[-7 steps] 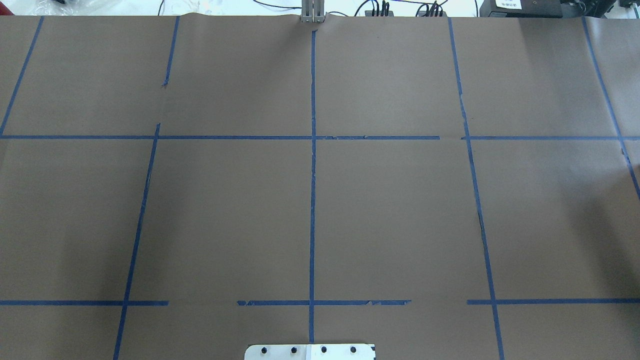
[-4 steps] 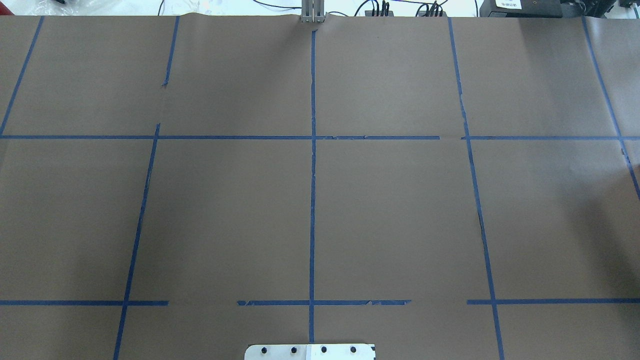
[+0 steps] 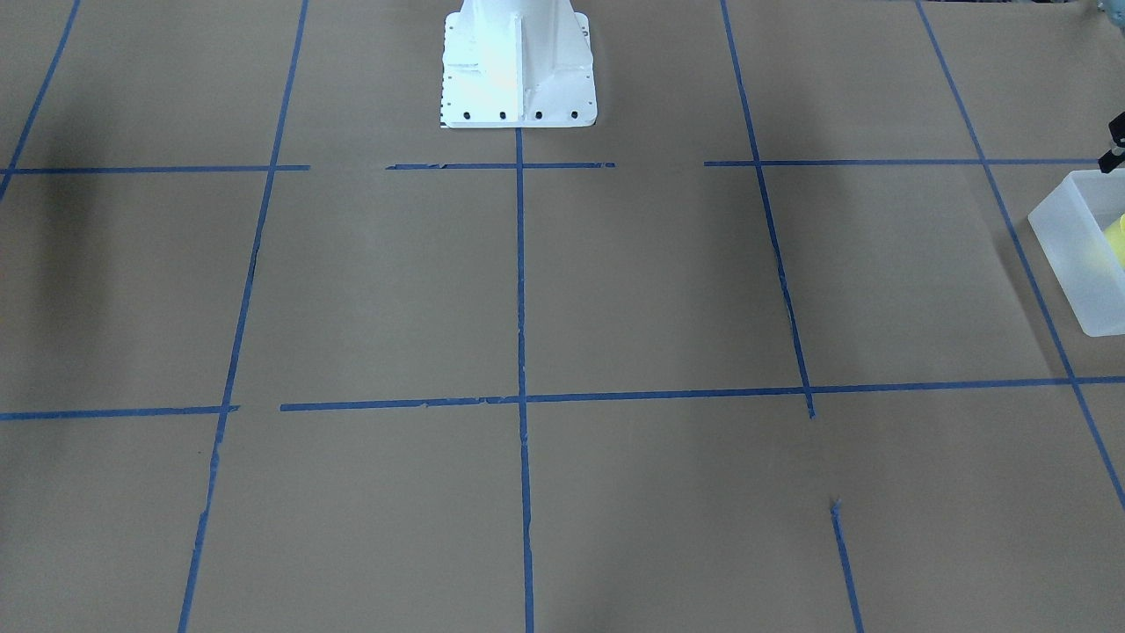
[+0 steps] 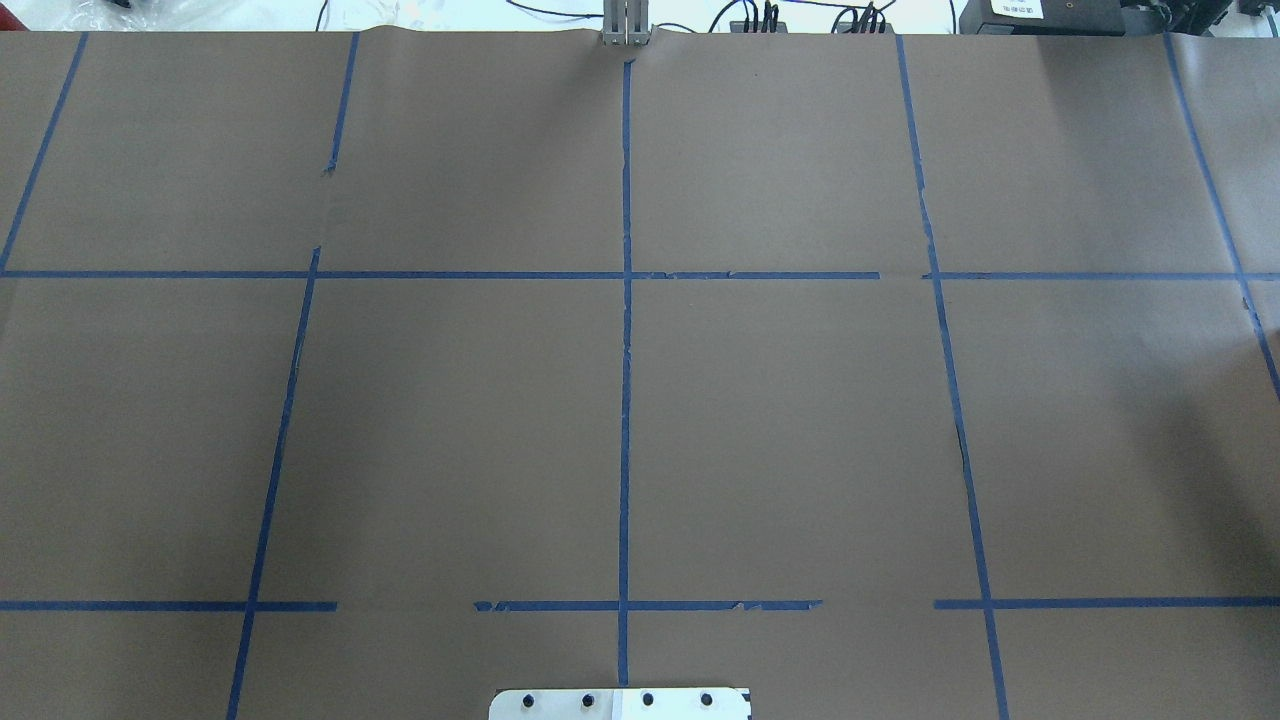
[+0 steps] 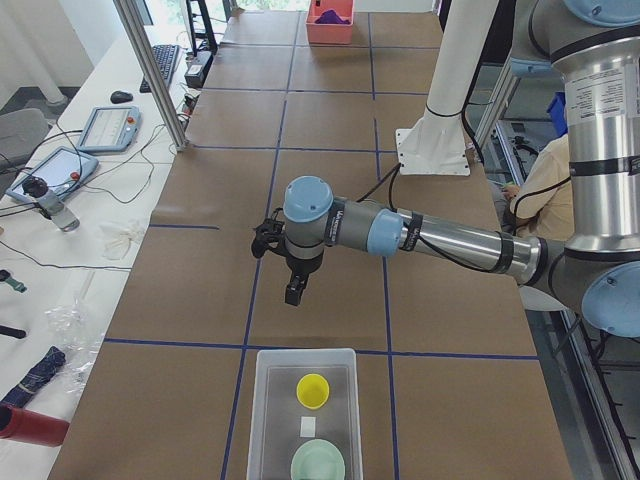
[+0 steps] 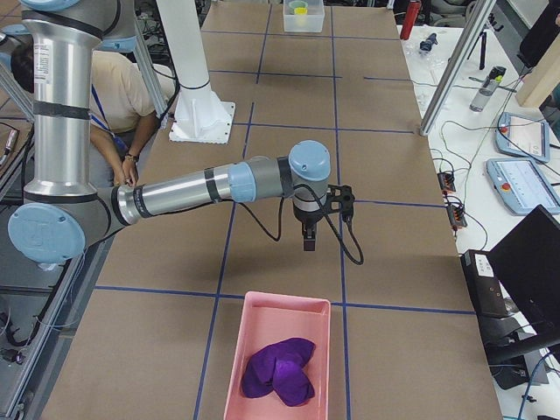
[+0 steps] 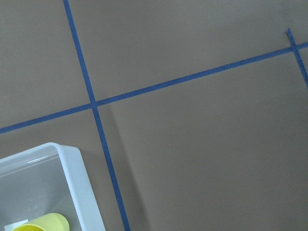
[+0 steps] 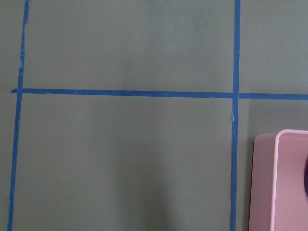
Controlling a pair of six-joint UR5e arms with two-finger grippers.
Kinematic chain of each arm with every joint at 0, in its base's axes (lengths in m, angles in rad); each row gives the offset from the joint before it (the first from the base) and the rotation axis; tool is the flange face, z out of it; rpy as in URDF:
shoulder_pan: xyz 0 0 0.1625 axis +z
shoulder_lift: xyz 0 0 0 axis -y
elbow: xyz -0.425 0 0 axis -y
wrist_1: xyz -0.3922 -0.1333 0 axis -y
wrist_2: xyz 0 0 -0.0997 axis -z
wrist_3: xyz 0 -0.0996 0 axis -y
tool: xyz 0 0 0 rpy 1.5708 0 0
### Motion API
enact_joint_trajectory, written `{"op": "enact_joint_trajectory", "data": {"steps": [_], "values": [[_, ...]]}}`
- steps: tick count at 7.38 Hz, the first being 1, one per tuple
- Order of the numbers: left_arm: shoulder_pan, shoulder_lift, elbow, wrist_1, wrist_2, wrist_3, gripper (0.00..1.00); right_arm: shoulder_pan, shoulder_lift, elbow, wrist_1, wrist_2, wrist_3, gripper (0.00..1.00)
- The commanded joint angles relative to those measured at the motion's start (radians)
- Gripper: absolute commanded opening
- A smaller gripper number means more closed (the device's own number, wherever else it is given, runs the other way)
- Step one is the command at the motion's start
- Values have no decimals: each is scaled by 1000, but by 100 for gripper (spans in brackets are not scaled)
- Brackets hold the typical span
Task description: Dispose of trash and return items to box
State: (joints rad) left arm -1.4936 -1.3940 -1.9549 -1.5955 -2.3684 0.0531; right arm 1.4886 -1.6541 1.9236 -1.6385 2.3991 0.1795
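The box is a frosted-white bin at the table's left end. It holds the yellow cup and the mint-green bowl. My left gripper hangs above bare table, just short of the box; I cannot tell if it is open or shut. The left wrist view shows the box's corner and the cup. The front view shows the box and cup at its right edge. My right gripper hangs over bare table near a pink bin; its state cannot be told.
The pink bin holds a crumpled purple thing at the table's right end; its corner shows in the right wrist view. The robot's white base stands mid-table. Brown paper with blue tape lines covers the table.
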Motion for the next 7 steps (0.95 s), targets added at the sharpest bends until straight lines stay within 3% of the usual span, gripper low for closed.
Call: {"op": "enact_joint_trajectory", "data": {"steps": [1, 4, 7], "values": [[-7, 6, 13, -11, 0, -1, 100, -1, 25, -59, 0, 3, -2, 100], [-7, -101, 122, 8, 3, 1, 100, -8, 65, -74, -6, 5, -43, 100], [-17, -111, 85, 2, 12, -1, 100, -39, 33, -25, 2, 5, -46, 100]]}}
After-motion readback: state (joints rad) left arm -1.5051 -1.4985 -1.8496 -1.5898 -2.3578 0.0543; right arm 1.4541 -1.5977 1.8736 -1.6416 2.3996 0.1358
